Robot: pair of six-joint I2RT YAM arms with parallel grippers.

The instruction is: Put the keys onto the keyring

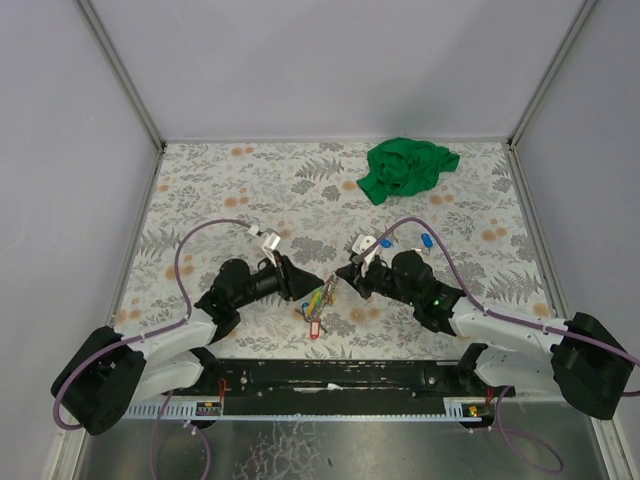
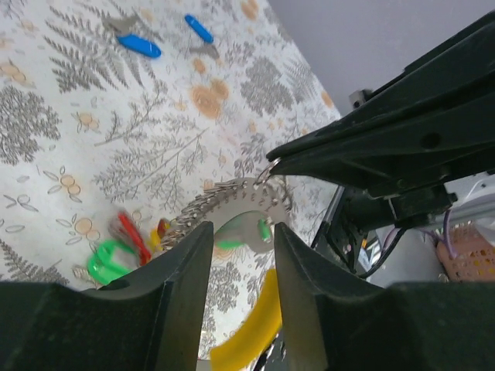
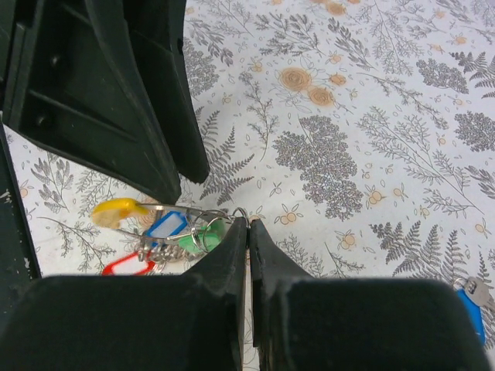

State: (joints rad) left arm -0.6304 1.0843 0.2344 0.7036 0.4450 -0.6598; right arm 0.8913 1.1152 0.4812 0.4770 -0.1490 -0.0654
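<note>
Right wrist view showed the right gripper (image 3: pixel 249 226) pinched fully closed on one end of the thin silvery metal wire keyring (image 3: pixel 193 209), held low over the fern-patterned table (image 3: pixel 363 116) near the middle of its near edge. A bunch of small keys with yellow, blue, green and red plastic heads (image 3: pixel 166 226) appeared to hang from the wire already. The left gripper (image 2: pixel 241 232) faced the keyring from the left with its jaws part-way apart. The curve of the wire and a green-headed key sat in the gap, though whether the pads touched either could not be told. Two loose blue-headed keys (image 2: pixel 139 45) lay farther back and to the right, well apart from the bunch, so the threading looked partly done with those two left to add. The next move seemed to call for the left gripper to close on the keyring and take it over before the right gripper let go. Both arms reached forward from their bases and bent inward, wrists low and angled toward each other, fingertips almost meeting over the bunch. A crumpled green cloth (image 1: pixel 408 165) lay at the far right of the table.
</note>
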